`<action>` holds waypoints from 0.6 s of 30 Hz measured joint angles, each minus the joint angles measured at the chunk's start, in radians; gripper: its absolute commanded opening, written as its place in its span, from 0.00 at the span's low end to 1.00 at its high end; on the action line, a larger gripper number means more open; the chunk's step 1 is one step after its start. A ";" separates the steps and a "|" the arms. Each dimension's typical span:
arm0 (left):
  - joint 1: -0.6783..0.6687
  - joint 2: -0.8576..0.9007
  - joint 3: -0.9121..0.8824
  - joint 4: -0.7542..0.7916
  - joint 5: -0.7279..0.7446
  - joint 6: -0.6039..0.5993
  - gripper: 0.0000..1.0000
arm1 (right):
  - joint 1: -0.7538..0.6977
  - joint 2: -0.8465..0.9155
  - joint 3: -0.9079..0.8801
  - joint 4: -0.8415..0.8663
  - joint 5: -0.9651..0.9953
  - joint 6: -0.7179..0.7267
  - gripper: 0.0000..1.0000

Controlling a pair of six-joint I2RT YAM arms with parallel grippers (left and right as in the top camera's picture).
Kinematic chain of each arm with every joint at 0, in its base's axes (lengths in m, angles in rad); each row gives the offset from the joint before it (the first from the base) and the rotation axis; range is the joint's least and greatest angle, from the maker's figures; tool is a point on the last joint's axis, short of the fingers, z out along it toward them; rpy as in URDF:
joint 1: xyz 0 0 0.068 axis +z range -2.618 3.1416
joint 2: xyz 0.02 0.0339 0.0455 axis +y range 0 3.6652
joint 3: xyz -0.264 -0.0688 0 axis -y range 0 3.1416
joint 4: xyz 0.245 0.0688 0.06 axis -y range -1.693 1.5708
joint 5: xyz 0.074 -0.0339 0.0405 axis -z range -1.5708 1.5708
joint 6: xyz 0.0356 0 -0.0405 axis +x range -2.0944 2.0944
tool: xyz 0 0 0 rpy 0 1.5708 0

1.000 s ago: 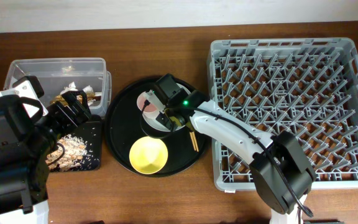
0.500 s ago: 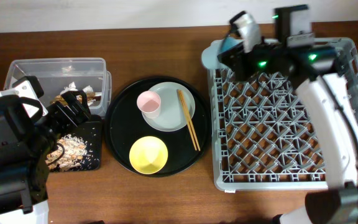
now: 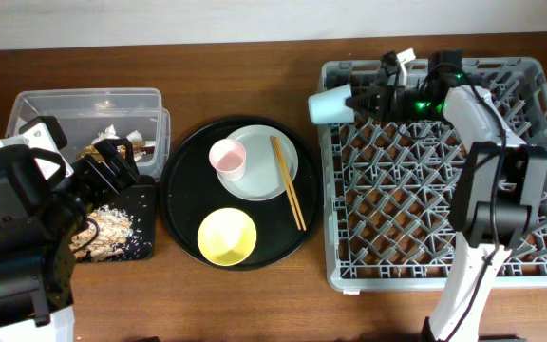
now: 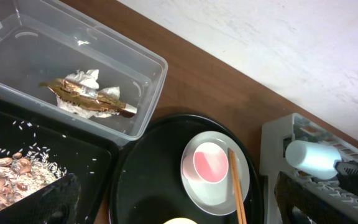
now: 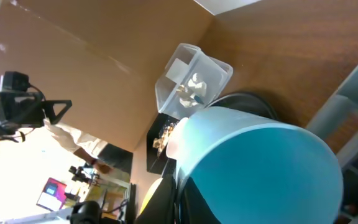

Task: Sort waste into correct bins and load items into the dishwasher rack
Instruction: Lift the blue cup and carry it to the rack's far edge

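My right gripper (image 3: 357, 100) is shut on the rim of the small blue cup (image 3: 327, 105), which is tipped on its side over the back left corner of the grey dishwasher rack (image 3: 539, 171). That cup (image 5: 260, 174) fills the right wrist view, one dark finger (image 5: 197, 199) against its wall. On the round black tray lie the pale plate (image 3: 266, 176), pink cup (image 3: 226, 158), chopsticks (image 3: 288, 182) and yellow bowl (image 3: 227, 236). My left gripper (image 3: 112, 160) hangs open over the bins at the left, holding nothing.
The clear tub (image 3: 36, 104) holds a white tissue and gold-brown wrapper (image 4: 86, 99). The shallow black tray (image 3: 145, 249) in front of it holds crumbly food scraps (image 4: 8, 171). The round black tray (image 3: 179, 204) sits between the bins and the rack.
The right arm lifted the blue cup off the round tray, swung it up and right, and now holds it lower at the rack's back left corner. The left arm stayed still.
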 measured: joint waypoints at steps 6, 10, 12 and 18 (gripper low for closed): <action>0.000 0.000 0.000 0.000 0.000 0.000 0.99 | -0.047 0.000 0.000 -0.109 0.043 -0.006 0.22; 0.000 0.000 0.000 0.000 0.000 0.000 0.99 | -0.074 0.000 0.000 -0.247 0.129 -0.009 0.21; 0.000 0.000 0.000 0.000 0.000 0.000 0.99 | -0.076 0.000 0.000 -0.309 0.149 -0.046 0.15; 0.000 0.000 0.000 0.000 0.000 0.000 0.99 | -0.067 0.000 0.000 -0.333 0.151 -0.079 0.09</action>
